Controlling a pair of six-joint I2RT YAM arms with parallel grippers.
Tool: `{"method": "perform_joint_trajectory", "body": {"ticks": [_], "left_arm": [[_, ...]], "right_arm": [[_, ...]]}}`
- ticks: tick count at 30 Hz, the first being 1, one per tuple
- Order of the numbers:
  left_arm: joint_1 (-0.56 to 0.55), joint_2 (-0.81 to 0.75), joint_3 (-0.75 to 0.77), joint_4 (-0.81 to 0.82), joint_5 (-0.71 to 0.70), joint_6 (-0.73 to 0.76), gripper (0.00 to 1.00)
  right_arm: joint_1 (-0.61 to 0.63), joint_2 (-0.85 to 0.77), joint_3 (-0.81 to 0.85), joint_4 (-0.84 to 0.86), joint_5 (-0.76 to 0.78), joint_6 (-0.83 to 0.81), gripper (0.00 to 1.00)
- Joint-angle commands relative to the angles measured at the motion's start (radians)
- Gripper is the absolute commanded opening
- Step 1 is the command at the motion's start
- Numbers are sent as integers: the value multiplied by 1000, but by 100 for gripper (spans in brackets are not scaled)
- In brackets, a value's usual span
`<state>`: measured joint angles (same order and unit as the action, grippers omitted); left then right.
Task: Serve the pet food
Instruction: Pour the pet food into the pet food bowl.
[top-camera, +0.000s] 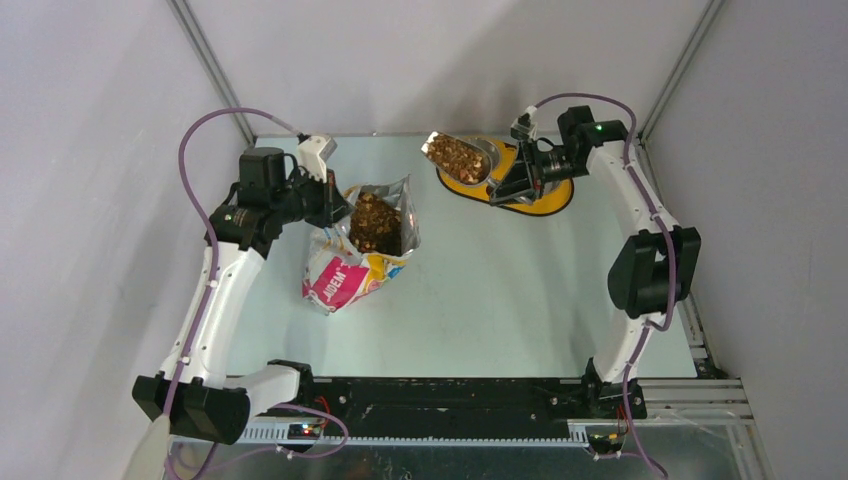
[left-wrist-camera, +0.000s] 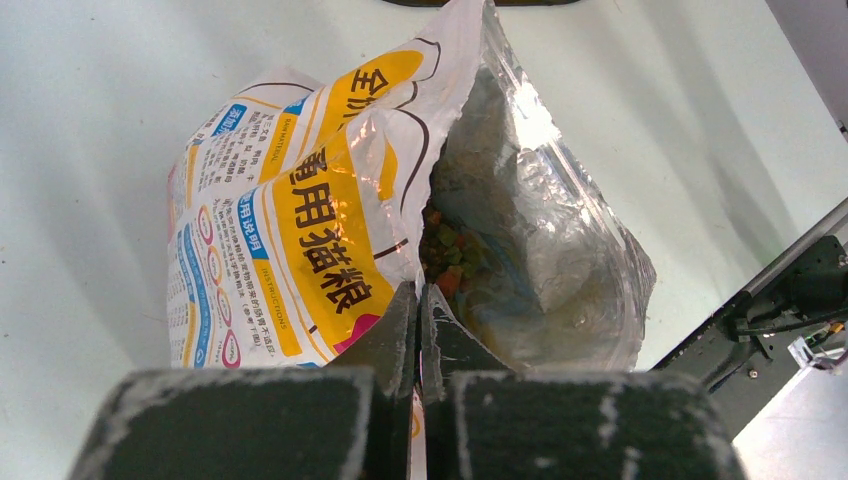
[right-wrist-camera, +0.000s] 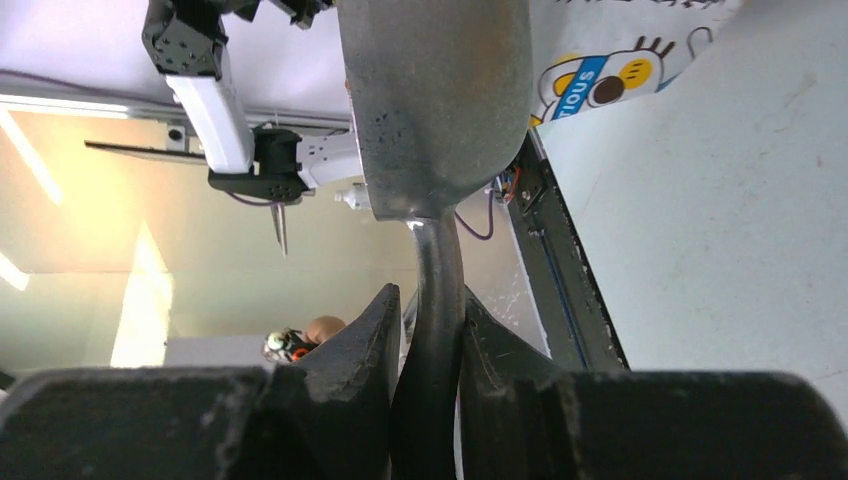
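Observation:
The pet food bag (top-camera: 345, 278) stands open on the table, its mouth full of brown kibble (top-camera: 377, 222). My left gripper (top-camera: 334, 206) is shut on the bag's rim; in the left wrist view the fingertips (left-wrist-camera: 420, 296) pinch the edge of the printed bag (left-wrist-camera: 300, 200), with kibble (left-wrist-camera: 450, 262) deep inside. My right gripper (top-camera: 512, 182) is shut on the handle of the grey metal scoop (top-camera: 429, 146), which is heaped with pet food (top-camera: 458, 158) and hangs over the left end of the yellow feeder (top-camera: 548, 198). From the right wrist I see the scoop's underside (right-wrist-camera: 435, 100) and my right gripper (right-wrist-camera: 430, 305).
The feeder lies at the back right of the table, near the rear edge, with a metal bowl (top-camera: 492, 150) partly under the scoop. A black rail (top-camera: 450, 395) runs along the near edge between the arm bases. Grey walls close in the sides.

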<state>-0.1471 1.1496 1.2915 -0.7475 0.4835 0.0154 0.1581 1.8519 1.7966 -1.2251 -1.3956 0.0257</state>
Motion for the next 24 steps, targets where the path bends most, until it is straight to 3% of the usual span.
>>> {"method": "perform_joint_trajectory", "body": {"ticks": [1,10,24], "left_arm": [[14,-33,-5,16,13,-8,0],[13,-34,-7,15,13,-8,0],[12,-38,-8,15,12,-8,0]], "right_arm": [[-46,55,71,-107,-54,-106,0],[-123,104,95,-111,-46,-96,0],[-240,109,32,120,4,93,0]]}}
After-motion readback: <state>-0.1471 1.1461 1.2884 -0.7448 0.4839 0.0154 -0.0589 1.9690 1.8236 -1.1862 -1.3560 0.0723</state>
